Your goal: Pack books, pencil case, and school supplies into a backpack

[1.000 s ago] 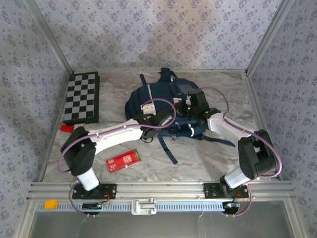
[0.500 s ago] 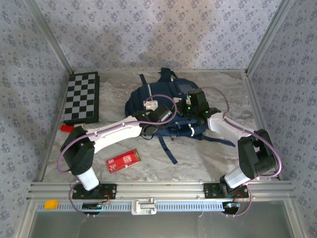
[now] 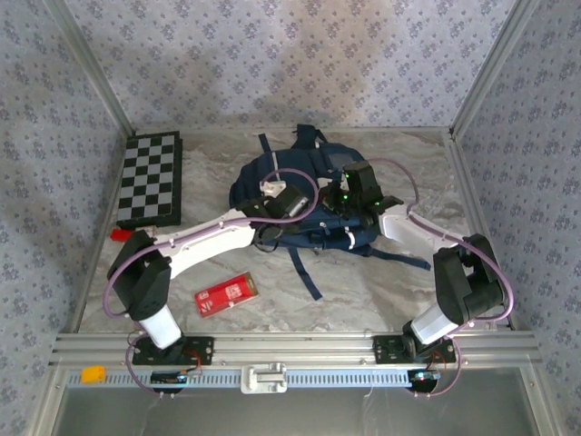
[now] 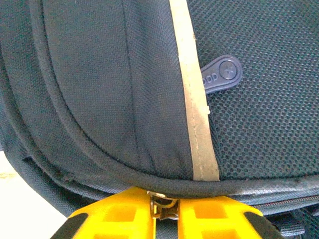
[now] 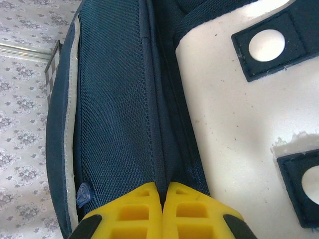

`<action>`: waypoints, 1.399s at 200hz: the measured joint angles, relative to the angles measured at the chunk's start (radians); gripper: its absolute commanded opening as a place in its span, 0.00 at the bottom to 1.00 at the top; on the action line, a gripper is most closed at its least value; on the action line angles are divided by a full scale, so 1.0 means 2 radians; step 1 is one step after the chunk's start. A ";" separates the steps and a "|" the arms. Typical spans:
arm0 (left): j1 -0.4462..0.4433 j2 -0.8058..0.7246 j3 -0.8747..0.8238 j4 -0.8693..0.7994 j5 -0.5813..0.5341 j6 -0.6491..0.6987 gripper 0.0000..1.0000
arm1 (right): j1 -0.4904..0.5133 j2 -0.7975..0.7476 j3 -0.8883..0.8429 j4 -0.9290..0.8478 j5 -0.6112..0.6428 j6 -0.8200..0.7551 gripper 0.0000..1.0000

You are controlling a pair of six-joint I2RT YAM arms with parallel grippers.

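Observation:
The navy backpack [image 3: 313,168] lies in the middle of the table, its straps trailing toward me. My left gripper [image 3: 277,213] is at its left side; in the left wrist view the yellow fingers [image 4: 124,214] are shut on the metal zipper slider [image 4: 163,205] under a piped seam, beside a grey-white stripe [image 4: 194,109]. My right gripper [image 3: 338,216] is at the bag's right side, shut on a fold of navy fabric [image 5: 163,174] next to a white patch [image 5: 234,109]. The red pencil case [image 3: 227,292] lies flat on the table in front of the bag. The books are out of view.
A black-and-white chequered board [image 3: 152,177] lies at the back left, with a tiny red block [image 3: 121,234] by its near corner. A loose strap [image 3: 307,277] runs toward the near rail. Metal frame posts and patterned walls close in the table.
The left gripper has shifted a little farther over the backpack and its fingers have closed on the zipper slider. The right arm has stayed in place, still pinching the fabric.

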 measured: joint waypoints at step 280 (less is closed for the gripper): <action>-0.018 -0.029 -0.038 0.102 0.191 0.162 0.00 | -0.051 -0.063 -0.044 -0.053 -0.068 -0.006 0.52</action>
